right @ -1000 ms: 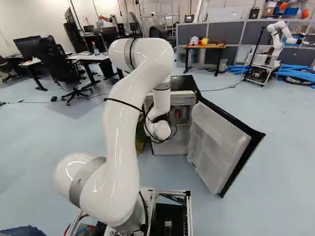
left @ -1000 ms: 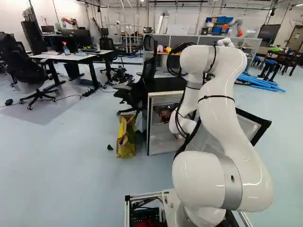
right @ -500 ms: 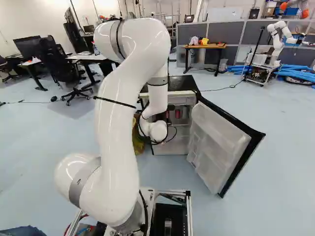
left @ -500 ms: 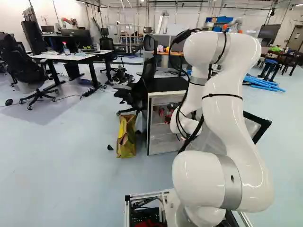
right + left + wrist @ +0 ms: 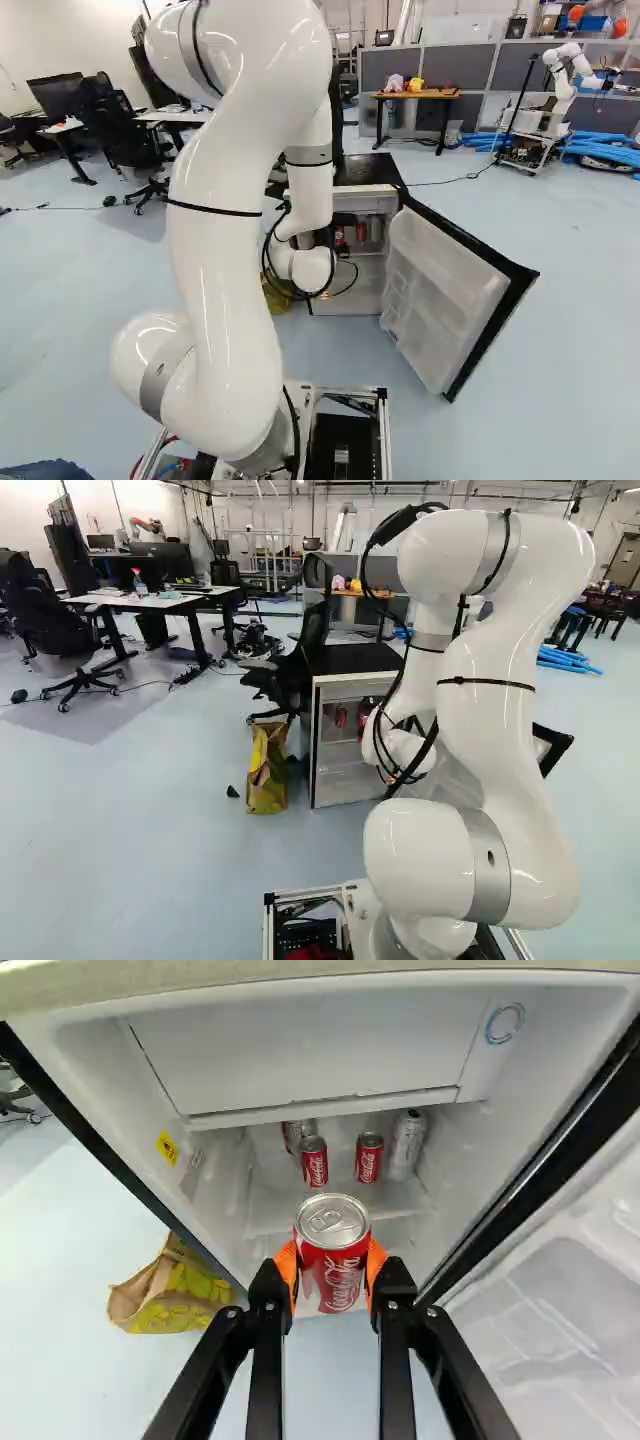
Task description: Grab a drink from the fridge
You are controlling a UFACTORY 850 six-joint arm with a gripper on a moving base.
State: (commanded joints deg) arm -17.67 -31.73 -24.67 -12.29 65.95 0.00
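While our fingers [image 5: 286, 1265] squeeze a red can [image 5: 332, 1260] from both sides, the open fridge [image 5: 345, 661] stands near the middle of the left base view.

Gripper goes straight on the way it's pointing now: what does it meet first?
Probably the white shelf, with the gripped can leading, before reaching the red cans standing on it. Depth is unclear, so it might pass just under the shelf instead.
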